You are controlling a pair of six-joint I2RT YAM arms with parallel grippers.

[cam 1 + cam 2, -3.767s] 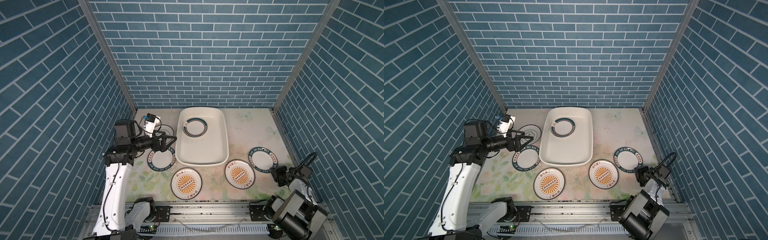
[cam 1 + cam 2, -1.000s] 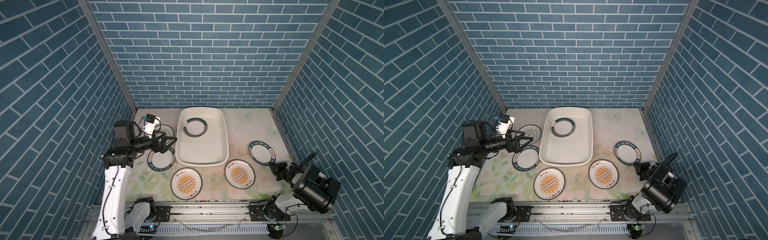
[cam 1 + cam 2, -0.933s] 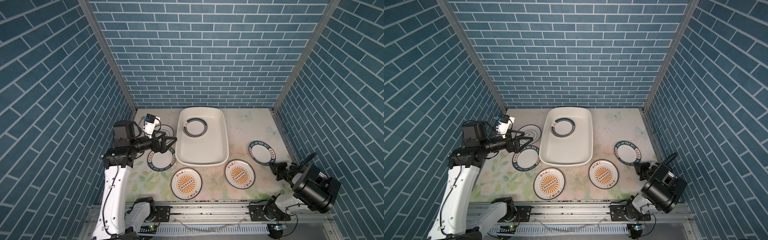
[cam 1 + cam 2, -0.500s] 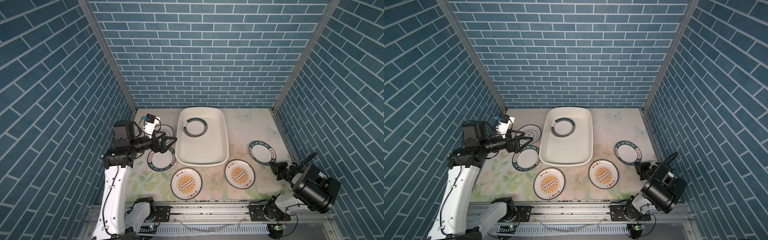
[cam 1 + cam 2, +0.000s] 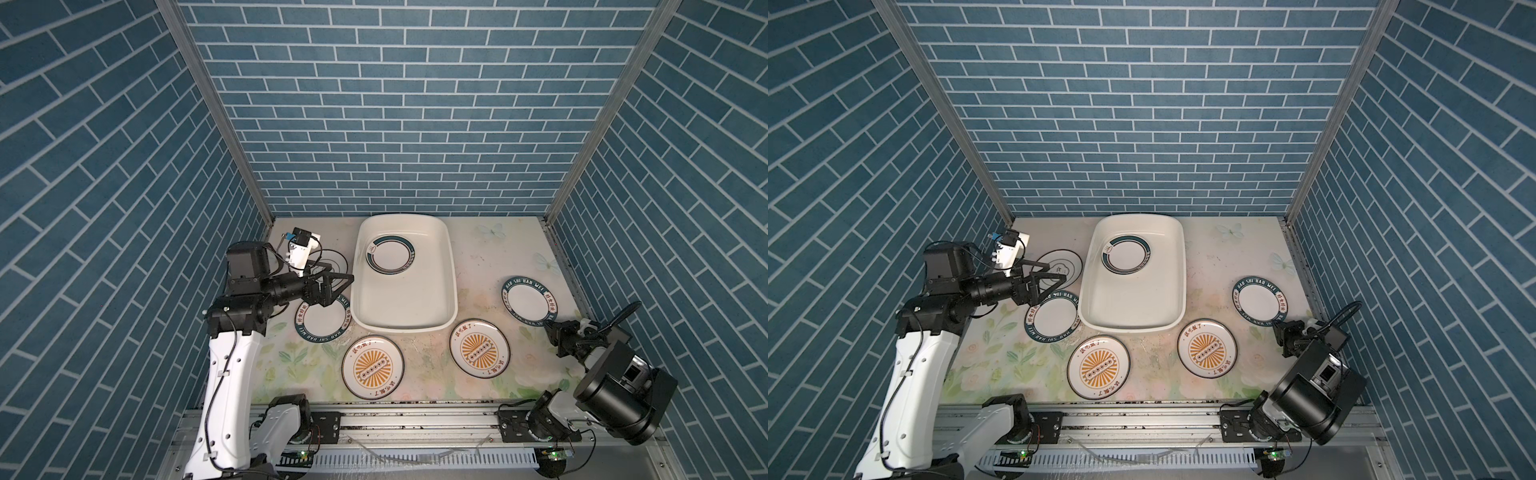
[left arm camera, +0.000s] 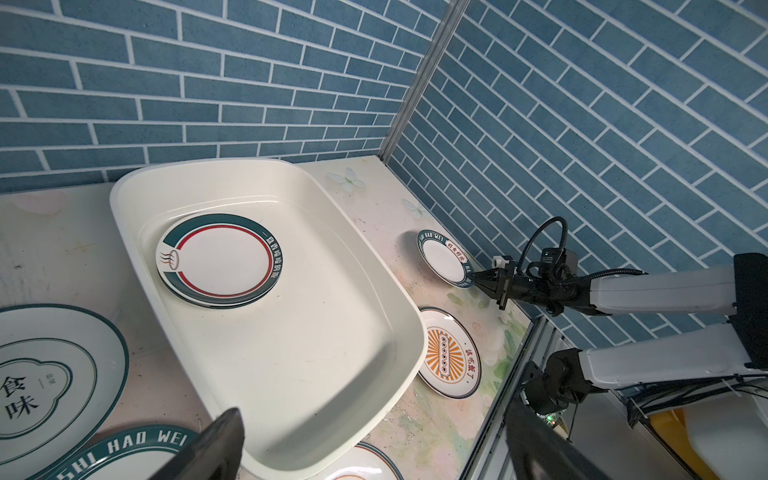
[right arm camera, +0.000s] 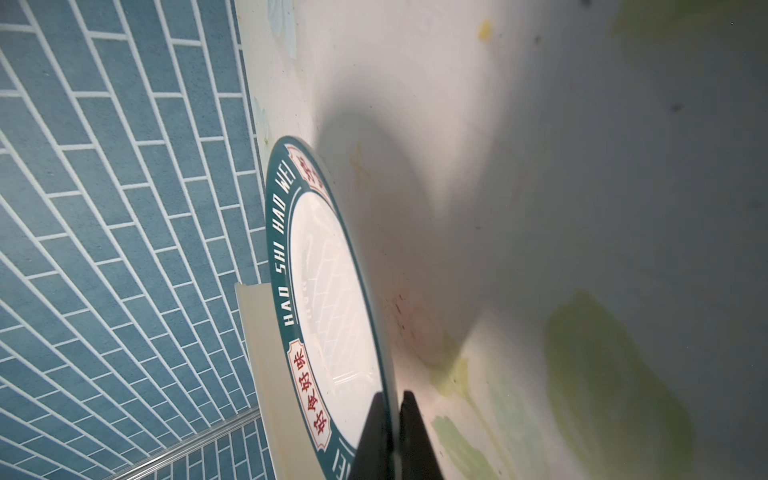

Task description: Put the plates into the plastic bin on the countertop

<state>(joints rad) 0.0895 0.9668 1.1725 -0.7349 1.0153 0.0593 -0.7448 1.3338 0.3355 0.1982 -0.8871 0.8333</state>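
The flowered countertop [image 5: 498, 257] before me carries the bin [image 5: 405, 303] at its back middle. On my left, the ringed plate [image 5: 1064, 261] lies beside the bin's long side. The left lettered plate [image 5: 324, 318] lies in front of it, just beside the bin's near corner. In front of the bin lie the left sunburst plate [image 5: 372, 365] and the right sunburst plate [image 5: 479, 348], apart from each other. The right lettered plate [image 5: 528, 304] sits apart on my right, near the counter's edge; my right gripper holds it by the rim, tipped up.
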